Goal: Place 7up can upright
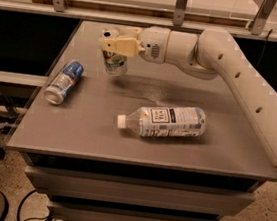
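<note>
The 7up can is silvery-white with green markings and hangs roughly upright above the far left part of the grey table. My gripper is opening around its upper part, reaching in from the right on a white arm. The can's lower half shows below the yellowish fingers. Its top shows above the near finger. I cannot tell whether the can's bottom touches the table.
A slimmer blue-and-silver can lies on its side near the table's left edge. A clear plastic bottle with a white label lies on its side in the middle. A shelf with metal posts runs behind the table.
</note>
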`<control>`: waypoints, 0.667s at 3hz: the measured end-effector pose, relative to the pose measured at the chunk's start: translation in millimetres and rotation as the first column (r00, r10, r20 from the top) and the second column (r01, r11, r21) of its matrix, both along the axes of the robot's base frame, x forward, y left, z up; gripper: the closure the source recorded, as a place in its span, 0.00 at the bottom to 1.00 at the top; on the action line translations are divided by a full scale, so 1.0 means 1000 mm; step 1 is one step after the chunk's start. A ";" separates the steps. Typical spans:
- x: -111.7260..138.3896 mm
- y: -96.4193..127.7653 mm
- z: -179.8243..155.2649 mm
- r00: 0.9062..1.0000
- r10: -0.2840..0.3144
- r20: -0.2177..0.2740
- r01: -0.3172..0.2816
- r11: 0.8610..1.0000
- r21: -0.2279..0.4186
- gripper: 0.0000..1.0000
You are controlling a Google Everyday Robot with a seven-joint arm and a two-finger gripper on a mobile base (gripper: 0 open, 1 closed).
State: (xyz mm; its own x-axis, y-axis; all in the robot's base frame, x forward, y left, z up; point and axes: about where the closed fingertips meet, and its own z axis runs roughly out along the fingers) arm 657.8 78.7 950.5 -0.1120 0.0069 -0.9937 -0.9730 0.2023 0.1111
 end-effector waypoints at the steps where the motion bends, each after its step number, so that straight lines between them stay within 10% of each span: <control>1: -0.001 0.000 -0.003 1.000 0.002 -0.001 -0.002 1.000 0.007 0.36; 2: -0.001 0.000 -0.004 1.000 0.004 0.000 -0.004 1.000 0.013 0.13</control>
State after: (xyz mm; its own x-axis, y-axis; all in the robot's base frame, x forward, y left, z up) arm 656.6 78.8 946.9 -0.1121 0.0195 -0.9935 -0.9738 0.1968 0.1137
